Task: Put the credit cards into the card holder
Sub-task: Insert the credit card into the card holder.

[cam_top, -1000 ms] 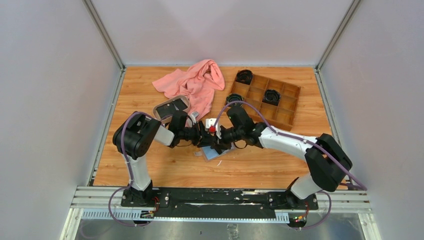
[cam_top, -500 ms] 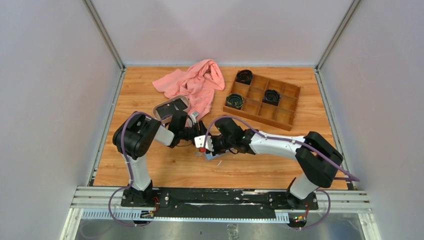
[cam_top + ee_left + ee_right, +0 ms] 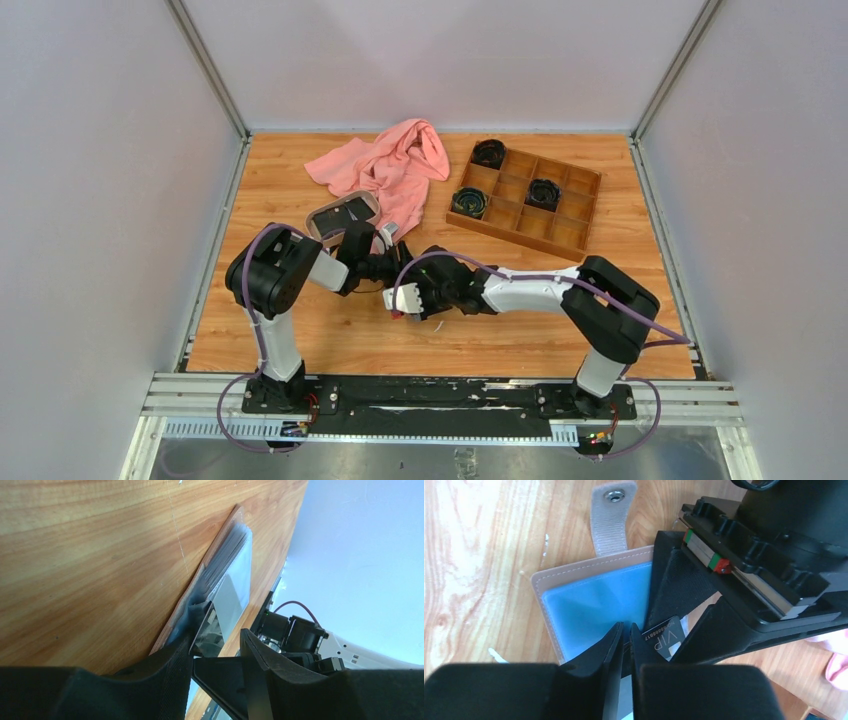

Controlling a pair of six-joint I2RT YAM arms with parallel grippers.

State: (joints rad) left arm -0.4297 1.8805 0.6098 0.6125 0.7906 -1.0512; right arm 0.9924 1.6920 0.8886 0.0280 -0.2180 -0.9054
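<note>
Card holder (image 3: 594, 595) lies open on the wooden table (image 3: 484, 555), blue lining up, snap strap flat. Left gripper (image 3: 220, 625), jaws apart, presses one finger on the lining; between its fingers the right gripper (image 3: 627, 630), nearly closed, pinches a black VIP credit card (image 3: 666, 632).

Top camera overlooks the whole table (image 3: 300, 340) from behind; both wrist cameras closely share the card holder (image 3: 594, 605).
</note>
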